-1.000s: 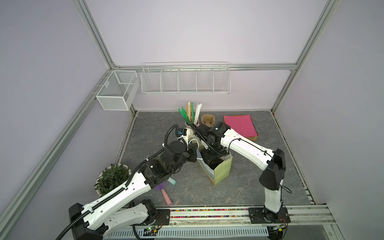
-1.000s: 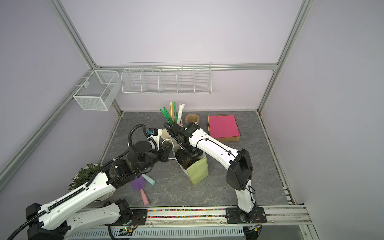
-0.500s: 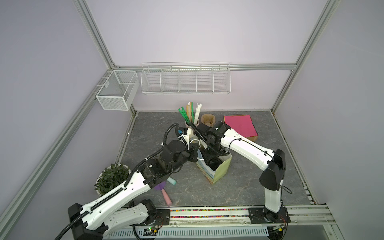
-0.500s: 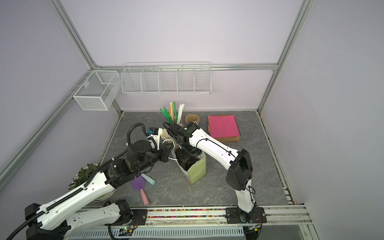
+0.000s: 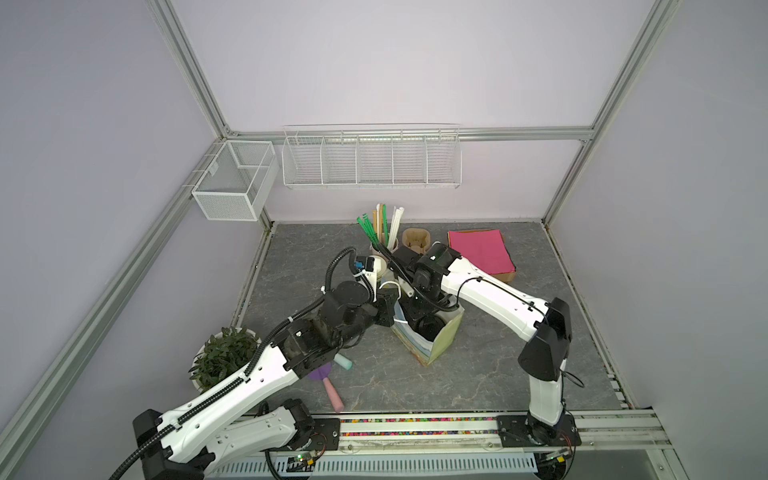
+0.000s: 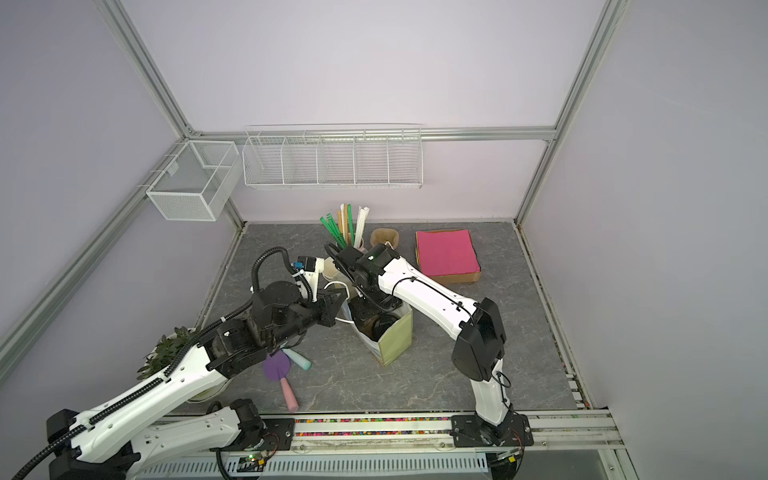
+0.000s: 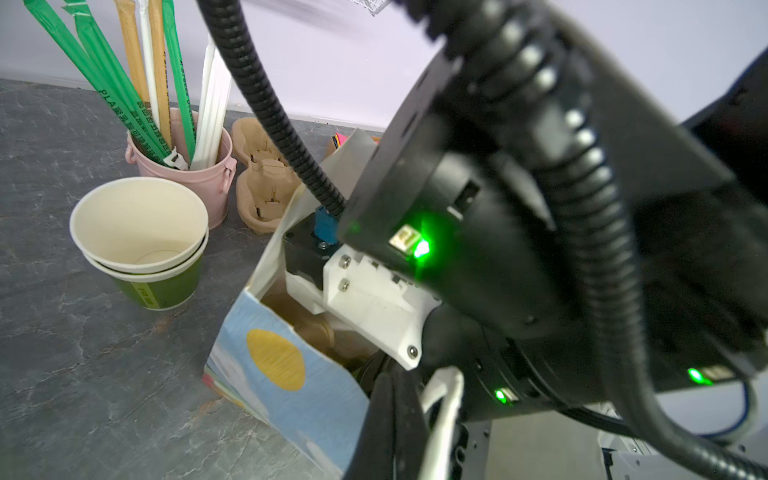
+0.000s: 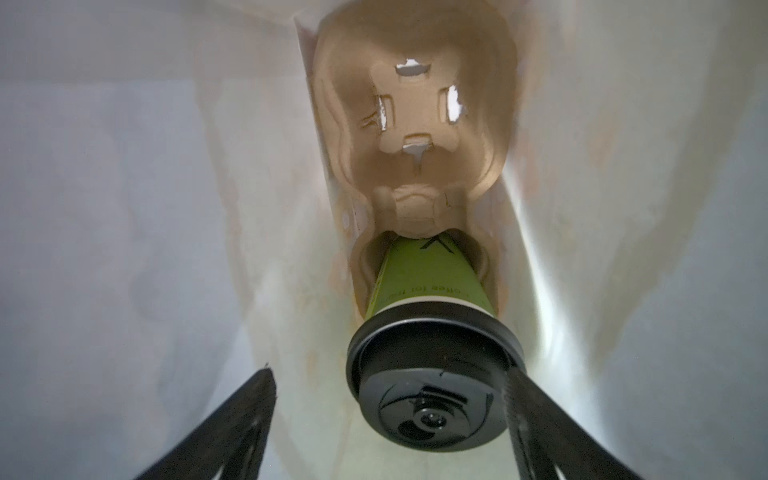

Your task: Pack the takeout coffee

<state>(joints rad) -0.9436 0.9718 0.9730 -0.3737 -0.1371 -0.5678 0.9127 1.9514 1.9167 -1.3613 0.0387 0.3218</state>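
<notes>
The cup (image 8: pixel 424 282) stands upright with its base in the near socket of the carrier (image 8: pixel 415 104), deep inside the bag (image 5: pixel 444 336) at mid-table. Its lid (image 8: pixel 432 386) is on, and its long axis runs straight up toward the bag's mouth. The right claw (image 8: pixel 388 374) hangs directly above it, reaching down into the bag from the right. The fingers (image 8: pixel 249 415) are spread wide and grip nothing. The lid sits off-centre between them, close against one finger (touching or just beside, I cannot tell) and well apart from the other.

I judge that the next move is a withdrawal, and it should follow the cup's axis straight up. A sideways drift could let the close finger catch the lid rim and tip the cup.

The left claw (image 5: pixel 388 309) is pressed together at the bag's left rim, apparently pinching the white handle (image 7: pixel 442 399), and it steadies the opening.
</notes>
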